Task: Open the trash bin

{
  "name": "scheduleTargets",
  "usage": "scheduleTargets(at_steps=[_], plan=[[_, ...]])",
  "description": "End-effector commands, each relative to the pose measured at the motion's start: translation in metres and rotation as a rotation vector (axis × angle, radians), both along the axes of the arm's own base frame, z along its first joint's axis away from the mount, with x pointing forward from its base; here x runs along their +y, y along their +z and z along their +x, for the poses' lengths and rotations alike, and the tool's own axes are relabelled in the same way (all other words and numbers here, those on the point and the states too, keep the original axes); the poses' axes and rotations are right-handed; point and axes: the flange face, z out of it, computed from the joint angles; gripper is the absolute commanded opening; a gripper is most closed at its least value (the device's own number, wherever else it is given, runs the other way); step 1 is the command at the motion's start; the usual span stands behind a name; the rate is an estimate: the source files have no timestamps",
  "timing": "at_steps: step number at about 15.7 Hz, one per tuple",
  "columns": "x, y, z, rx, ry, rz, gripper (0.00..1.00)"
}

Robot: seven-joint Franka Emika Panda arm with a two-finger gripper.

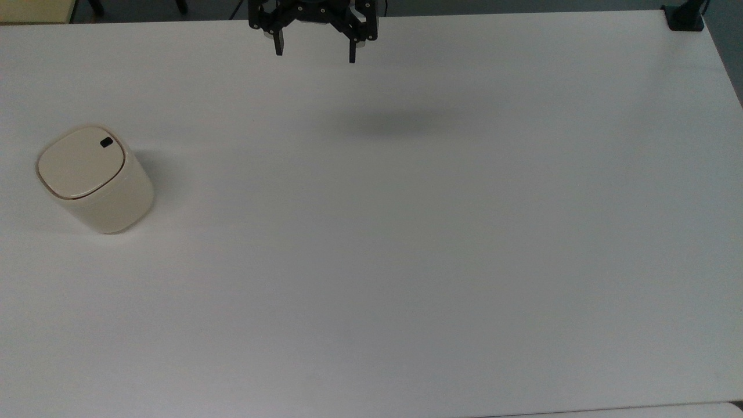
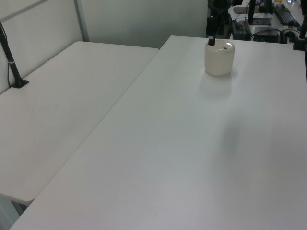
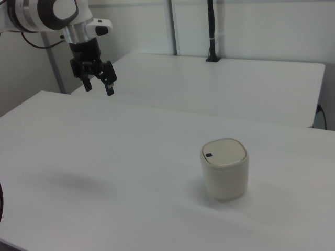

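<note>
The gripper [image 1: 315, 51] hung high above the table [image 1: 406, 261] with its fingers spread and empty. The trash bin [image 1: 96, 180] stood well apart from it, toward the top view's left, lid [image 1: 81, 162] closed. It seemed nothing was done yet: approaching and pressing the black button [image 1: 106, 142] remained.

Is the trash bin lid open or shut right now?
Shut: the lid lies flat on the trash bin, no interior visible. The claw hangs open, well away.

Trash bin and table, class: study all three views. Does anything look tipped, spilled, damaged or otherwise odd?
Nothing stands out. The trash bin stands upright on the white table, lid flat and closed, with no spill or damage visible. The gripper hangs open, well apart from it.
</note>
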Motion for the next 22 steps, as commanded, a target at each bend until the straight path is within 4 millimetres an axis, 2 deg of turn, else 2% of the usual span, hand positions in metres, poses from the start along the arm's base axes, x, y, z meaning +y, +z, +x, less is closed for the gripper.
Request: scheduleTargets(at_steps=[1,10,12,14,20,22], plan=[[-0.0025,0.004,-0.0103,0.015,0.007,0.02,1.0],[-0.0033,0.0039,-0.0097,0.015,0.011,0.02,1.0],[-0.0025,0.0039,-0.0098,0.015,0.016,0.02,0.84],[-0.0026,0.004,-0.0096,0.014,0.022,0.018,0.57],[-0.0021,0.0039,-0.0098,0.016,0.025,0.022,0.01],[-0.0021,0.0031,-0.0099,0.018,0.025,0.022,0.0]])
